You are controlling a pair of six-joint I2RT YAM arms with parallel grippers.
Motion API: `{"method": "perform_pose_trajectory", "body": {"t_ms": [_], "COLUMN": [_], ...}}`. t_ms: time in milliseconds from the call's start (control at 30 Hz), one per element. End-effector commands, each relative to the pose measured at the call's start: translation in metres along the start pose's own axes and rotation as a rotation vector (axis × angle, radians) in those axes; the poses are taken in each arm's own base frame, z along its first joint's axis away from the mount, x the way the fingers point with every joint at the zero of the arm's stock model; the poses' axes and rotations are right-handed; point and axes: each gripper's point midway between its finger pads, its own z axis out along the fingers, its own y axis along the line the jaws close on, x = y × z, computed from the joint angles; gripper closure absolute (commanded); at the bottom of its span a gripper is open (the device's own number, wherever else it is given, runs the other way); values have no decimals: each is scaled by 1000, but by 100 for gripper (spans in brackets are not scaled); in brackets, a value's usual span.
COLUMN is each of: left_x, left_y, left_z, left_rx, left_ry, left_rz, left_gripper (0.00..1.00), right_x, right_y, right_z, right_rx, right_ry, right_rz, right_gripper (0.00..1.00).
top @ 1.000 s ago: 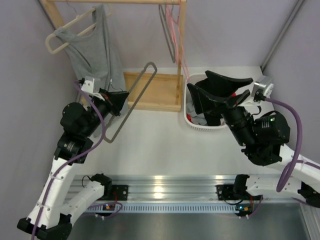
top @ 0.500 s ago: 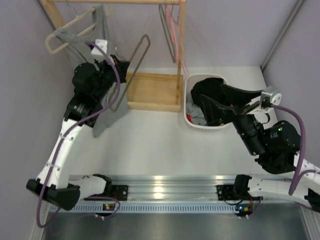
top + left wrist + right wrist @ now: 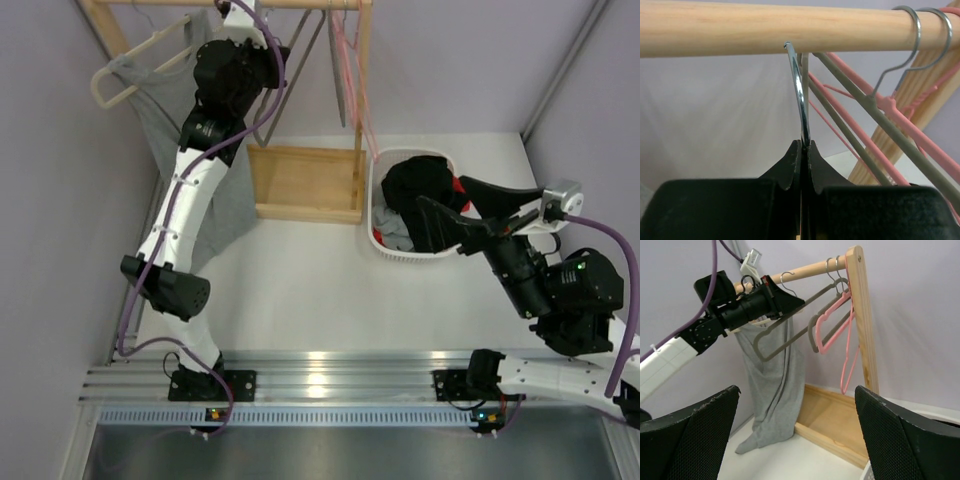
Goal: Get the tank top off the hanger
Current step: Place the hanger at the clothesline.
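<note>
The grey tank top (image 3: 222,205) hangs on a cream hanger (image 3: 118,78) at the left end of the wooden rod (image 3: 300,4); its hem trails down to the table (image 3: 772,400). My left gripper (image 3: 272,42) is raised to the rod and shut on the metal hook (image 3: 799,85) of an empty grey wire hanger (image 3: 790,335). The hook's tip lies against the rod (image 3: 740,27). My right gripper (image 3: 470,212) is open and empty over the basket's right side, facing the rack; its mesh fingers (image 3: 690,435) frame the tank top.
Pink and grey hangers (image 3: 840,325) hang at the rod's right end beside the upright post (image 3: 862,315). The rack's wooden base (image 3: 300,182) lies below. A white basket (image 3: 385,245) holding dark clothes stands right of it. Purple walls close in on the left and back.
My left arm has moved forward and a little up to the rod, carrying the grey hanger. My right gripper has drawn back to the right, uncovering the basket.
</note>
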Motion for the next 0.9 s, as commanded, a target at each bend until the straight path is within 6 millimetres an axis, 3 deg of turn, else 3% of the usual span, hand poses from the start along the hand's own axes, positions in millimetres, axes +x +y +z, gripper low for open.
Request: {"method": "perform_pose_trajectory", "body": {"t_ms": [0,33,300,567,700,833,867], "left_x": [-28,-41,-48,-61,-76,-78,-70], "left_y": [-6,-7,-6,-13,-12,-10,-7], "left_z": [15,15,34,21,18,28,35], "left_rx": [22,24,27,46,41,33,24], "left_ry": [-97,-129,-228,-254,-311,-330,-321], "left_rz": [-4,-8,-32,-38,-28,4,10], "left_gripper": [100,100,100,100,100,100,100], "right_x": [-2,-4,-1,5,1,2,1], "right_y": [-11,-13,-20,-20,-17,-17,-17], "right_z": [-9,-10,-13,-12,-11,-12,-12], "right_rx": [28,32,55,58,49,45,45], "right_ry": [12,10,16,31,26,41,41], "right_rz": [-12,-12,-33,-42,-36,-38,-35], "right_gripper": [4,4,3,2,1,1,1]}}
